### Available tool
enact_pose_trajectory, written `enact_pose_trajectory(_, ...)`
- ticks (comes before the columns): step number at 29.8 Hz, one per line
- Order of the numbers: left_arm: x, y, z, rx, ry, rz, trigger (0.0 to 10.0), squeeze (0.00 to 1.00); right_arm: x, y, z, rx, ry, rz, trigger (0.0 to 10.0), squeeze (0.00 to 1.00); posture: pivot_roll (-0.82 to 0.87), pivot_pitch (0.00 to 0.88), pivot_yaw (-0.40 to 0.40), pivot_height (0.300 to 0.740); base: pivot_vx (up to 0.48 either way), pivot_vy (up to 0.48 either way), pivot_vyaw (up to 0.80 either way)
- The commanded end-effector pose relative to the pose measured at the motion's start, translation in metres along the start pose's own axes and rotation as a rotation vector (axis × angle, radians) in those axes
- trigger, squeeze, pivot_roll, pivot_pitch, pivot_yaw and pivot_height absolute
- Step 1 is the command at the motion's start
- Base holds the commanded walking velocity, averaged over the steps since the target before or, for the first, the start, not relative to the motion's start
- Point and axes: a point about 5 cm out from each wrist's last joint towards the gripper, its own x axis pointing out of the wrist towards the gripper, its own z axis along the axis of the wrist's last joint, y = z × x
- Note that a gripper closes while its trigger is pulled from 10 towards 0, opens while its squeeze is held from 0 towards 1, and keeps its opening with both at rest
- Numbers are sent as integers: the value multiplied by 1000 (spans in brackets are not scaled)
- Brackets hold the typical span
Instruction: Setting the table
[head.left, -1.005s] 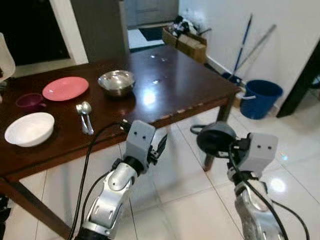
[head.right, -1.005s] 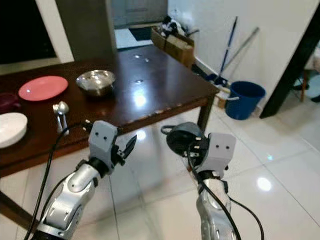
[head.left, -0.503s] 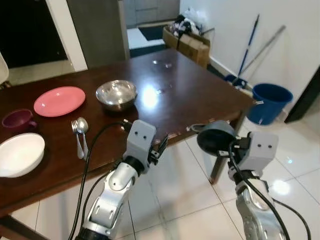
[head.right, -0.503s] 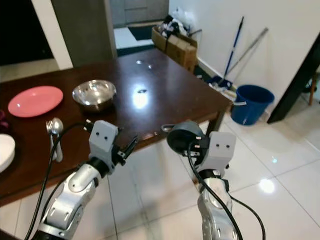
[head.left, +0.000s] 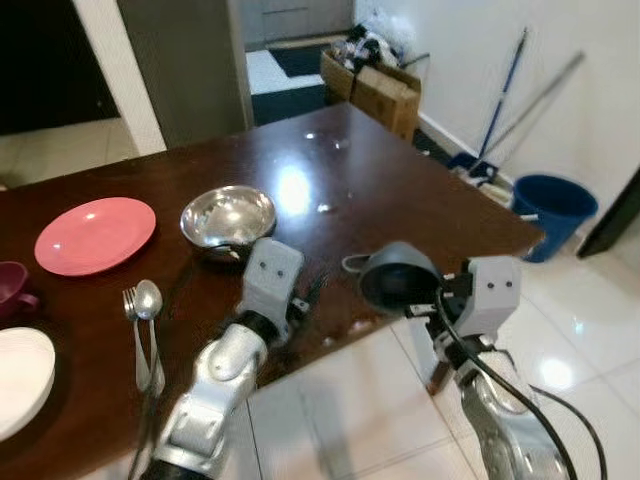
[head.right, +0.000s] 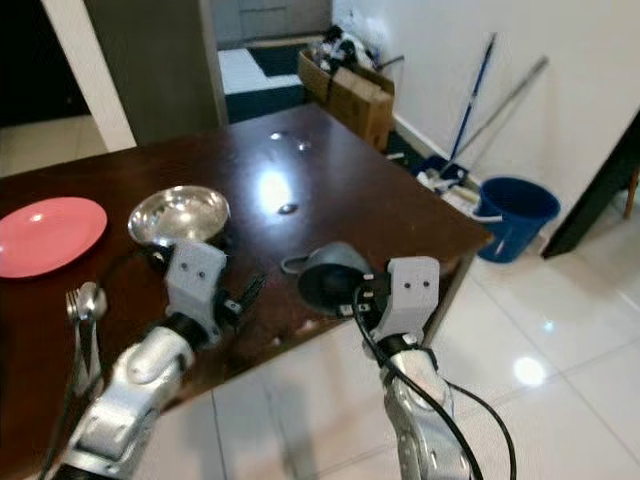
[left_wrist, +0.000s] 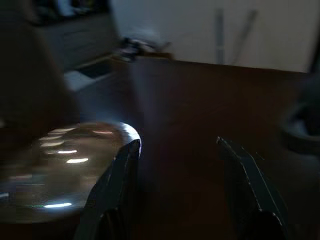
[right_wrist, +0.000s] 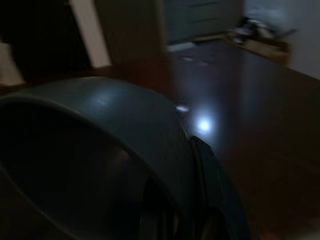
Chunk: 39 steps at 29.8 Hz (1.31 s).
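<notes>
Left eye view: right pincer (head.left: 425, 290) pinches a dark cup (head.left: 397, 279) by its rim above the tabletop (head.left: 400, 190). Left pincer (left_wrist: 177, 165) hangs spread. Cup looks rigid, light, likely breakable.

Home dining room: wooden table (head.left: 400, 190), mop bucket (head.left: 556, 203), tiled floor (head.left: 590, 330).

Two silver, jointed arms; grey boxy wrist housings with small dark screws; black cables looped along each; left hand (head.left: 308, 296) with long black fingers (left_wrist: 117, 185).
</notes>
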Motion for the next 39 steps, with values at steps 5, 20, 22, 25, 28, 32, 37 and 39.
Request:
enact_pose_trajectory(5, -30, 59, 3, 159, 76, 30, 10000, 0, 7, 18, -6, 92, 64, 141, 10000, 0, -14, 0, 71, 740, 0, 0, 0)
enact_pose_trajectory(20, -61, 112, 28, 334, 156, 17, 10000, 0, 11, 42, -8, 291, 273, 447, 10000, 0, 51, 10, 38, 740, 0, 0, 0)
enact_pose_trajectory(22, -59, 106, 26, 342, 168, -28, 10000, 0, 10, 40, -11, 306, 339, 458, 10000, 0, 44, 11, 41, 740, 0, 0, 0)
enact_pose_trajectory(25, -56, 101, 26, 352, 165, -60, 10000, 0, 12, 36, -16, 345, 404, 451, 10000, 0, 41, 12, 42, 740, 0, 0, 0)
enact_pose_trajectory(28, -50, 96, 29, 342, 148, -83, 10000, 0, 17, 31, -23, 390, 477, 456, 10000, 0, 46, 14, 41, 740, 0, 0, 0)
enact_pose_trajectory(32, -45, 93, 31, 335, 135, -88, 10000, 0, 22, 28, -31, 392, 535, 461, 10000, 0, 52, 15, 41, 740, 0, 0, 0)
enact_pose_trajectory(37, -45, 88, 32, 323, 128, -89, 10000, 0, 33, 29, -36, 409, 585, 514, 10000, 0, 76, 18, 40, 740, 0, 0, 0)
enact_pose_trajectory(39, -45, 86, 32, 321, 128, -87, 10000, 0, 38, 31, -39, 412, 606, 529, 10000, 0, 82, 22, 40, 740, 0, 0, 0)
